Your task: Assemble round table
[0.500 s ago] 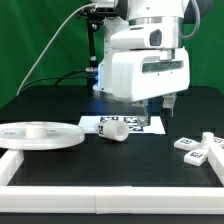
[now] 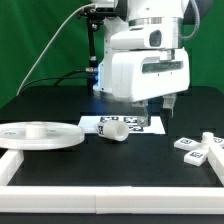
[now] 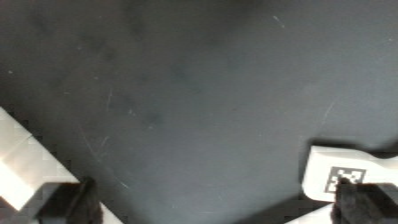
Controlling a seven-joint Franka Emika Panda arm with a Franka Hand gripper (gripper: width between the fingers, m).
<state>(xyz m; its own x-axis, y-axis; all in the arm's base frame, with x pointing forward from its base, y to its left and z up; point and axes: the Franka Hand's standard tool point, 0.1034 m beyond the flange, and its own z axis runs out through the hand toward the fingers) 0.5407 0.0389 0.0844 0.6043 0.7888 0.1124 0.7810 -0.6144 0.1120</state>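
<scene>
The large round disc [image 2: 40,134] lies flat on the black table at the exterior view's left. The short cylinder leg [image 2: 113,131] lies on its side at the front edge of the marker board [image 2: 133,122]. The cross-shaped foot [image 2: 195,148] lies at the exterior view's right. My gripper [image 2: 160,104] hangs above the table between the marker board and the foot, open and empty. In the wrist view the gripper [image 3: 222,212] frames bare black table, and a white tagged piece [image 3: 356,170], which looks like the foot, sits by one fingertip [image 3: 381,205].
A white border rail [image 2: 100,197] runs along the table's front and up the exterior view's right side [image 2: 215,170]. A white strip [image 3: 25,160] shows at one edge of the wrist view; I cannot tell what it is. A green backdrop stands behind the arm.
</scene>
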